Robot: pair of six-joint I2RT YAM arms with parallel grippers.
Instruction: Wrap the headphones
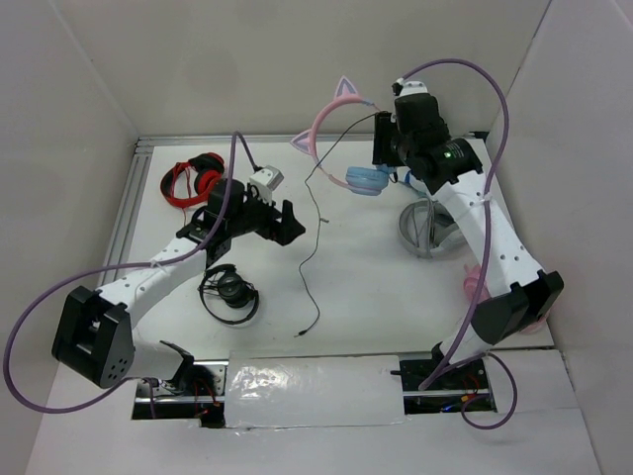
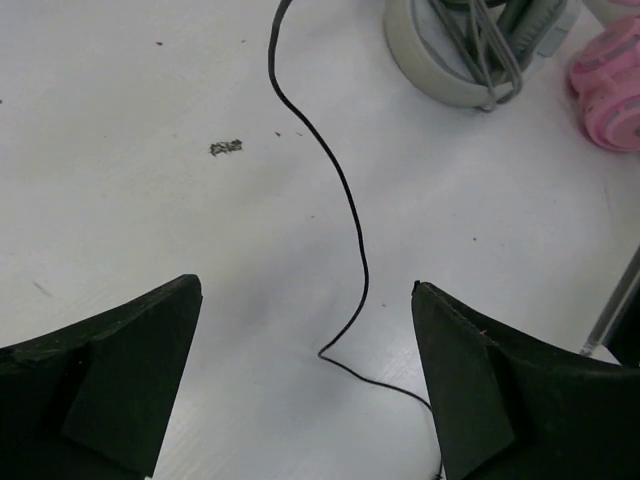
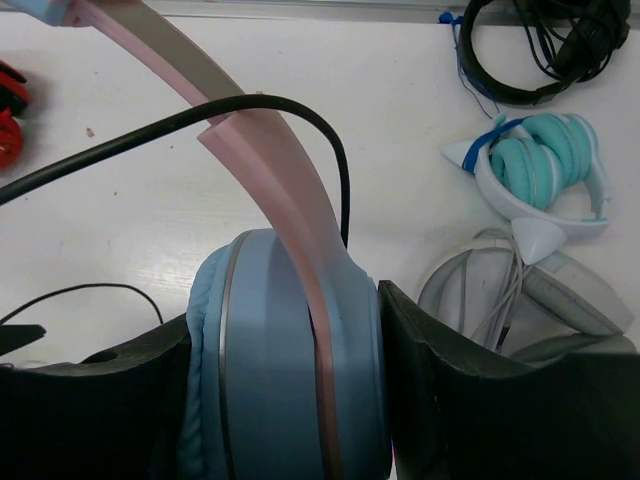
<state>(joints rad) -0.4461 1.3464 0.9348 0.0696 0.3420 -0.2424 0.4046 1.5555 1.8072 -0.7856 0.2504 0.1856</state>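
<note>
"Where are the headphones (image 1: 366, 180)?"

"Far right, held up. The right gripper (image 3: 285, 340) is clamped on a blue ear cup."

"And the left gripper (image 2: 305, 288)?"

"Fingers wide apart above the table (image 2: 120, 220), holding nothing. The cable (image 2: 345, 190) trails along the table beneath it, not touching it, I think."

smooth plastic headphones (image 3: 285, 370), matt table (image 2: 120, 80), perhaps laminate

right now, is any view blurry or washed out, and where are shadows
top external: even light, sharp, faint shadows on the table; left wrist: black cable crisp against bright white; right wrist: headphones very close, pink headband slightly soft
</note>
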